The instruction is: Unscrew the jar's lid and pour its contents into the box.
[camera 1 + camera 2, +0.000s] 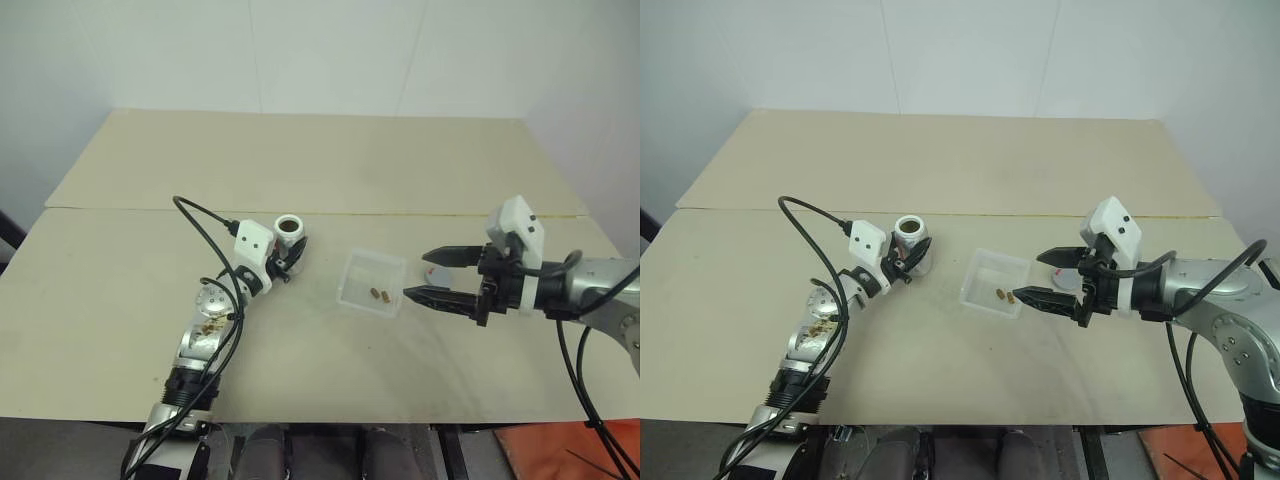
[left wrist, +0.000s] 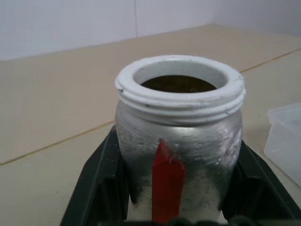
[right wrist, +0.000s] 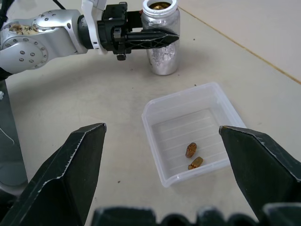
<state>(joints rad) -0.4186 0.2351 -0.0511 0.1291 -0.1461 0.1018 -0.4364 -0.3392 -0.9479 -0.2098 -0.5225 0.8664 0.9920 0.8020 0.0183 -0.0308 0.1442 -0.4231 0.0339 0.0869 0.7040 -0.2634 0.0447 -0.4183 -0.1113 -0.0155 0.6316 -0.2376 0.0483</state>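
Left eye view, and you've got the left gripper (image 1: 290, 258) clamped on the jar (image 1: 289, 236), which stands upright and uncapped on the surface (image 1: 300, 160). The box (image 1: 371, 283) sits just beside it, with the contents (image 1: 379, 294), two brown pieces, lying inside. Your right gripper (image 1: 432, 276) hovers at the box's far side, jaws spread wide and holding nothing.

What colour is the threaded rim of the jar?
White, above a silvery body, on the jar; the left wrist view shows it best.
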